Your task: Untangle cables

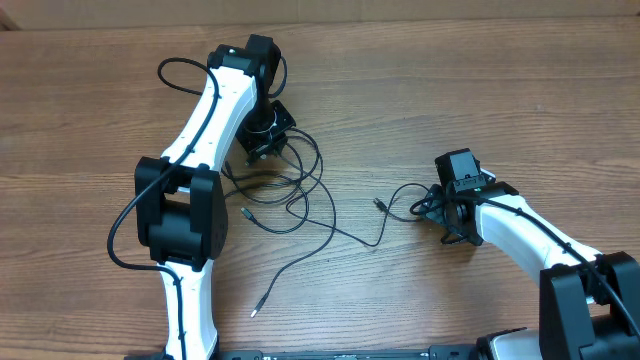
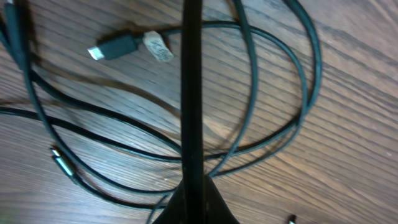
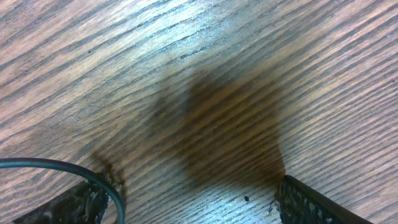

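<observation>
A wooden table (image 1: 480, 80) carries the black cables (image 1: 300, 195), looped and crossing from under the left claw (image 2: 191, 93) out to its right. That claw's fingers are pressed together. Well right of it, the right claw (image 3: 194, 186) stands spread, one cord curving beside a finger.

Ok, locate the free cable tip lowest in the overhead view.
Overhead view: the tip lies at the lower left, just right of the left arm's white link, ending a cable that trails down from the tangle.
</observation>
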Robot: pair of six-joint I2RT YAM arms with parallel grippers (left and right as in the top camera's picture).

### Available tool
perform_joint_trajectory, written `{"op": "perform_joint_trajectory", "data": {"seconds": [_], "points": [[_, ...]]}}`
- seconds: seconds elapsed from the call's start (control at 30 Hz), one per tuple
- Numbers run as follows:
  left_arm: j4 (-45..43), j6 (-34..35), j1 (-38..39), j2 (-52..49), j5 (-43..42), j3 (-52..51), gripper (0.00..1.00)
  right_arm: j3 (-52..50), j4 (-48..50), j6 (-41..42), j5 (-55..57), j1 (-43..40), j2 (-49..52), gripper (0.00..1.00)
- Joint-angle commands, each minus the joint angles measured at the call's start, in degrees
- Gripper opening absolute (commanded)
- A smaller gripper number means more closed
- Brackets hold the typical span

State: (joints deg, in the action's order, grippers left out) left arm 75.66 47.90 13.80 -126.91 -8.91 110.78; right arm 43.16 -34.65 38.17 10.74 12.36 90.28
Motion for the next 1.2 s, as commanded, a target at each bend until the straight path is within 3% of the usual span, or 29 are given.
{"op": "perform_joint_trajectory", "data": {"seconds": [0.0,0.17,0.43,0.77,1.17], "points": [[1.1,0.5,-0.6,1.1,3.5,1.1,0.04,-0.8,-0.3,0.4,-0.5,-0.4,0.7,0.84],[3.9,-2.0,-1.9,6.3,8.3,4.3,0.04,-0.8,-0.3,0.4,-0.5,-0.4,0.7,0.84],[3.4,-14.1,-3.9,21.0,10.0,13.2,0.04,-0.8,-0.1,0.4,-0.5,-0.4,0.7,0.84],[-3.9,-14.3,-16.8,37.7,12.5,19.5,0.04,-0.8,-0.1,0.4,-0.5,-0.4,0.7,0.84],[-2.2,-7.5,-35.8,34.8,24.5,19.3,0.04,-0.8,-0.1,0.1,-0.5,-0.4,0.7,0.84]]}}
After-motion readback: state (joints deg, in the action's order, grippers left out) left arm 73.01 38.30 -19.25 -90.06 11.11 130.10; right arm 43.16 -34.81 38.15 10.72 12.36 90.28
